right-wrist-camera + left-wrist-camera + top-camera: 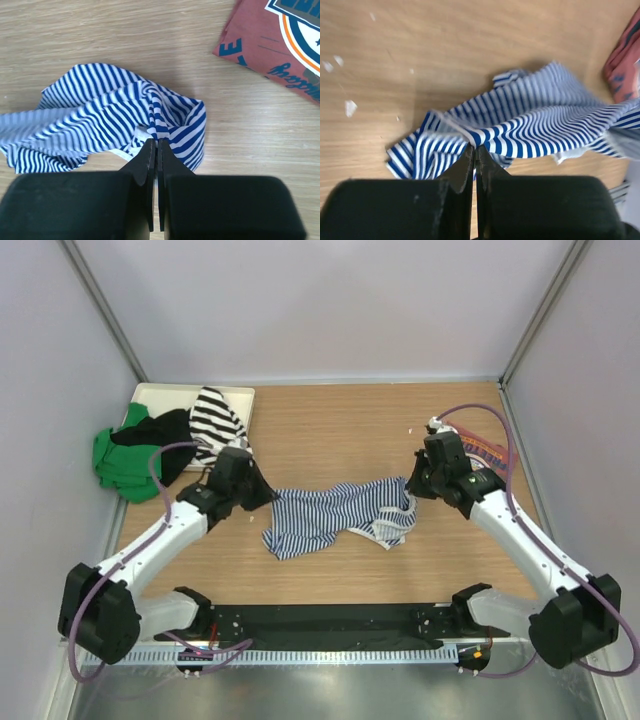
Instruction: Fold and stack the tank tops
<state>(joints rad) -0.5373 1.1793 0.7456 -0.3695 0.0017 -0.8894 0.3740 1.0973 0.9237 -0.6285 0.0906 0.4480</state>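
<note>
Though pinch pts are hidden | L grip (474, 148), R grip (155, 143) both clamped on striped top (335, 512) | red top (270, 45) cropped.

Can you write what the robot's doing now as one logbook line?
item: navy-and-white striped cloth tank top, crumpled | left gripper: shut on its left end | right gripper: shut on its right end | fold: not yet done
</note>
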